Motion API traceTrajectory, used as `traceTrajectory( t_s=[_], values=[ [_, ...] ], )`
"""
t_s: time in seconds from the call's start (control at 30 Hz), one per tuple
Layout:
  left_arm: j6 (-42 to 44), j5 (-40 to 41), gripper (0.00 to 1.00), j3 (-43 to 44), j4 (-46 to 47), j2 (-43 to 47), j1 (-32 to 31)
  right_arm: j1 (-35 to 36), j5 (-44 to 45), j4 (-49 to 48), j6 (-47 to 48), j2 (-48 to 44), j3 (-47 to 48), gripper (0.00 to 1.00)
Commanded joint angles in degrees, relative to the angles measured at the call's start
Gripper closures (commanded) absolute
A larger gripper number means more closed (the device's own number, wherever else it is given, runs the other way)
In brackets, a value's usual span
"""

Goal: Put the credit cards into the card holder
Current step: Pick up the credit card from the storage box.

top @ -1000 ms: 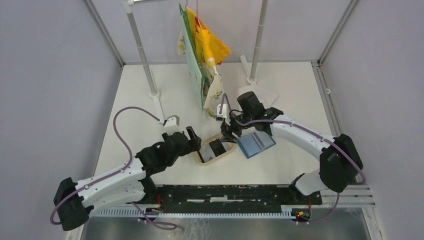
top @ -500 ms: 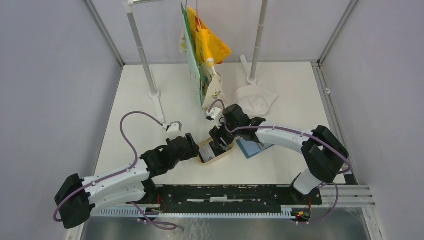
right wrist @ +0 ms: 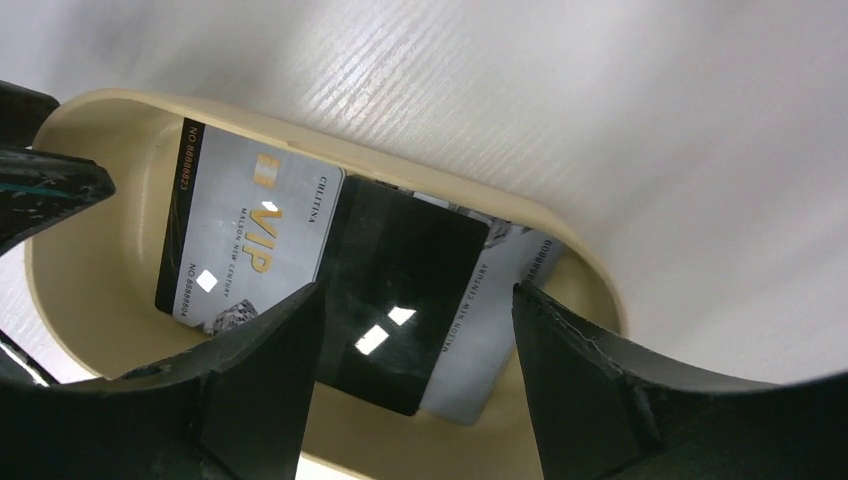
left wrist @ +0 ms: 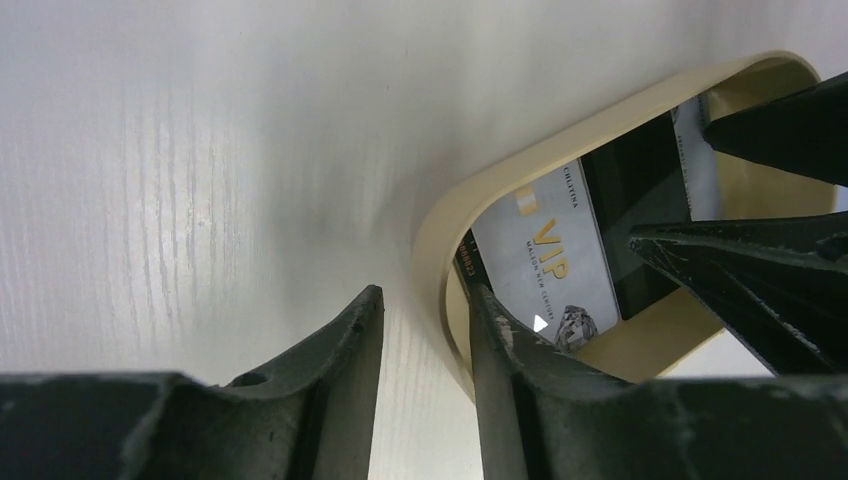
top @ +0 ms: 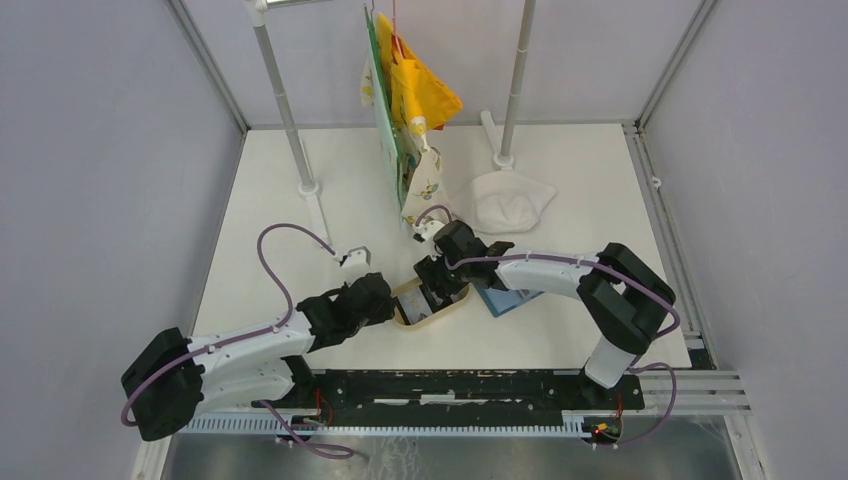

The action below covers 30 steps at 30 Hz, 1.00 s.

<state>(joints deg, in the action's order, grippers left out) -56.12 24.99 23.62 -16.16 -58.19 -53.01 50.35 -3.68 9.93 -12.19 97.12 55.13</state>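
Observation:
The credit cards (right wrist: 400, 290) lie stacked in a tan oval tray (right wrist: 110, 330): a glossy black one rests across grey cards printed VIP (left wrist: 545, 260). My right gripper (right wrist: 418, 292) hangs open just above them, a finger on each side of the black card. My left gripper (left wrist: 425, 292) is at the tray's left end (top: 403, 300), its jaws astride the rim (left wrist: 440, 240) with one finger inside and one outside; a gap still shows beside the outer finger. The card holder (top: 503, 300), blue and flat, lies right of the tray, partly under my right arm (top: 540, 268).
A white cloth (top: 510, 198) lies behind the right arm. Colourful fabric bags (top: 410, 110) hang from a rack whose two poles (top: 285, 110) stand on the far half of the table. Grey walls close in both sides.
The left gripper came down to the tray's end and its jaws narrowed around the rim. The right gripper moved down to just over the cards, opening slightly.

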Motion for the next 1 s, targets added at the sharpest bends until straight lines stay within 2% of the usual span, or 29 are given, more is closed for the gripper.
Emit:
traceTrajectory(
  t_s=[0.0,0.17,0.4,0.67,0.97],
  values=[
    [-2.6,0.1,0.59,2.0,1.9,-0.4,-0.2,0.7,3.3,-0.6,-3.1,1.8,0.2,0.25],
    [-2.8,-0.4,0.72,1.9,2.4,-0.4,-0.2,1.1,3.9,-0.2,-3.4,2.0,-0.4,0.26],
    [-2.9,-1.3,0.83,2.2,3.7,-1.6,-0.2,2.3,-8.6,-3.8,-4.7,0.8,-1.9,0.33],
    [-2.9,-1.6,0.87,2.2,4.3,-1.7,-0.2,2.4,-16.9,-6.7,-5.6,0.5,-1.5,0.42],
    [-3.8,-1.8,0.90,1.8,4.6,-1.7,-0.2,1.9,-22.6,-8.4,-6.3,0.1,-0.4,0.44]
  ],
)
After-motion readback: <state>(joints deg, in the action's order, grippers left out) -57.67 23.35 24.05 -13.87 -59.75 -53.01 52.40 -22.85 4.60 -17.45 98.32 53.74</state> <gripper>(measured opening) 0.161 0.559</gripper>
